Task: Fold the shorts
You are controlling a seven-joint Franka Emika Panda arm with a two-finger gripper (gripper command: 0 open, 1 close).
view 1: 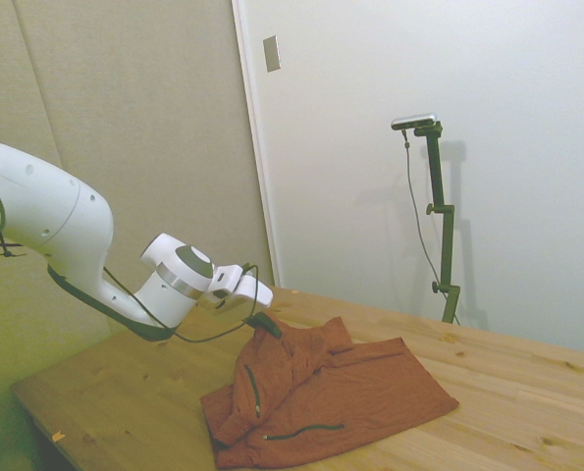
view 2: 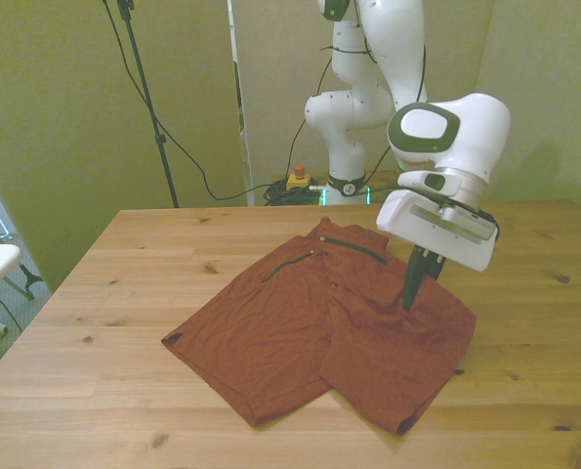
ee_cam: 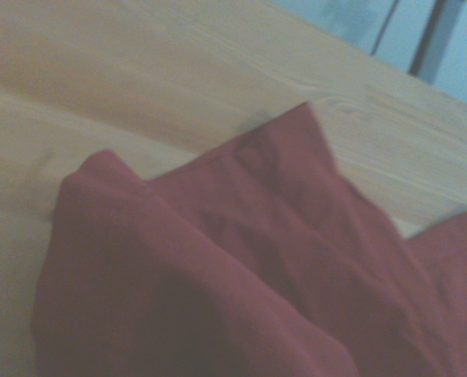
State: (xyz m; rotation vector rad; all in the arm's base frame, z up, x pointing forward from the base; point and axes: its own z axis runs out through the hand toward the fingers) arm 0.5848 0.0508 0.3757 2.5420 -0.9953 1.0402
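Rust-red shorts (view 2: 300, 332), far hem bunched

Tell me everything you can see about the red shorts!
The shorts are rust-red soft cloth, wrinkled, with thin dark zipper lines. They lie on the wooden table, mostly spread flat, both legs pointing toward the front view's near edge. The waist end is bunched up, and one side is folded over near the gripper. The gripper's dark fingers point down onto the cloth at the front view's right side; they pinch it. Nothing else touches the shorts.
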